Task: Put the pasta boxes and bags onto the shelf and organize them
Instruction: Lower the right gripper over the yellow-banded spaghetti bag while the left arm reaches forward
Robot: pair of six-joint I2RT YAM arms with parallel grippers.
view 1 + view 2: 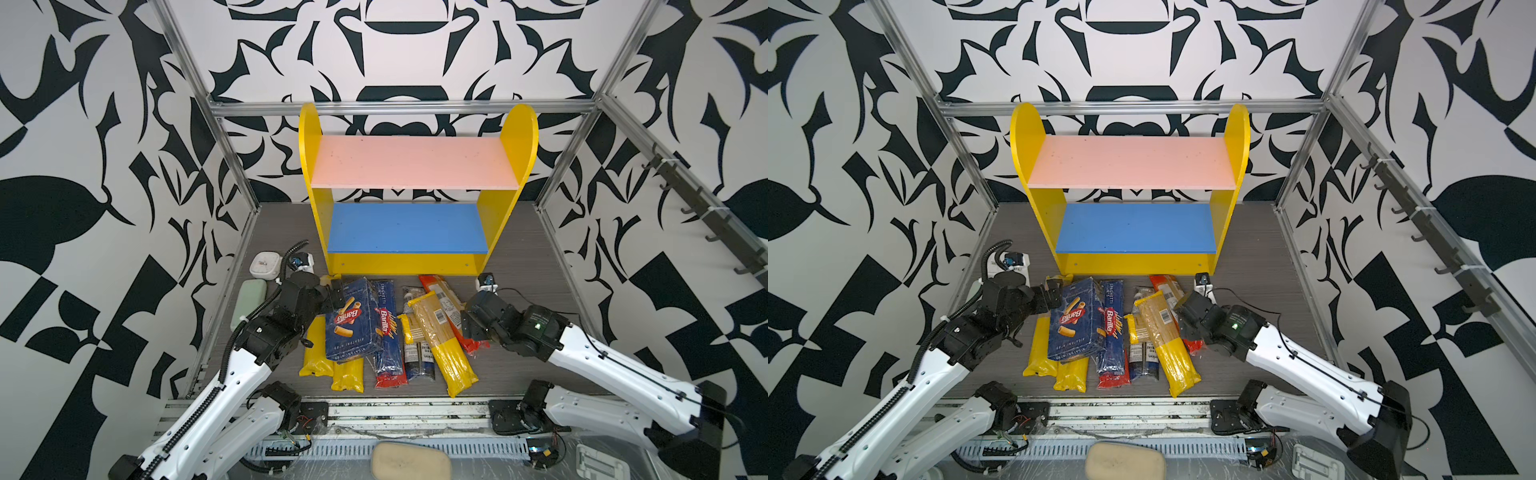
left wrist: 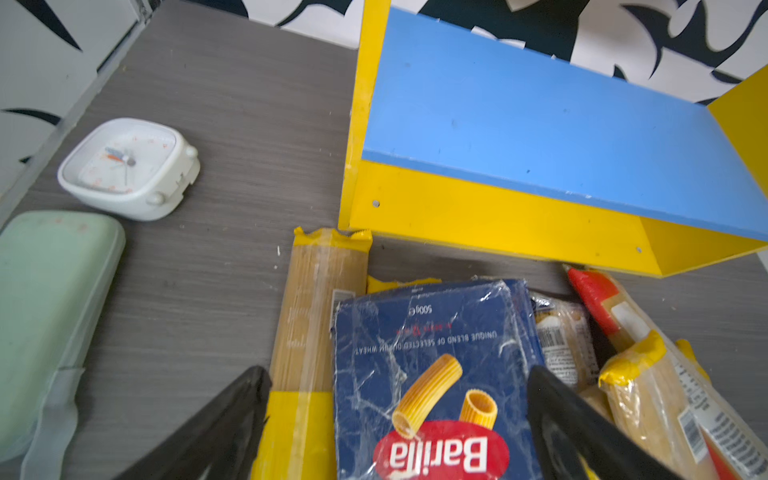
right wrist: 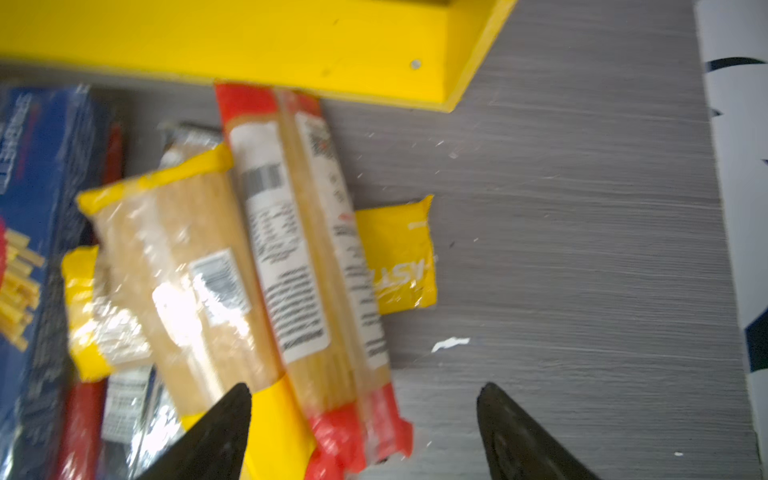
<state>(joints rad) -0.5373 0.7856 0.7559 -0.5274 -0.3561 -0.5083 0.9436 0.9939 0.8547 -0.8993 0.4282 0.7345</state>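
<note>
Both sets of jaws gape, left gripper (image 2: 397, 374) over the plastic-wrapped dark blue rigatoni box (image 1: 349, 320), right gripper (image 3: 365, 388) over the red-ended clear spaghetti bag (image 3: 316, 257).

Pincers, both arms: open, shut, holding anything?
Left pincer: open, over the rigatoni box, holding nothing.
Right pincer: open, over the red-ended bag, holding nothing.

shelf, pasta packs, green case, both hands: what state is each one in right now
shelf: upright, both boards bare
rigatoni box: plastic-wrapped, lying on yellow-ended bags, not on the shelf
spaghetti box: lying flat beside the rigatoni box
red-ended bag: lying flat, one end at the shelf's base
green case: shut, lying flat
left hand: open, over the rigatoni box
right hand: open, over the red-ended bag
</note>
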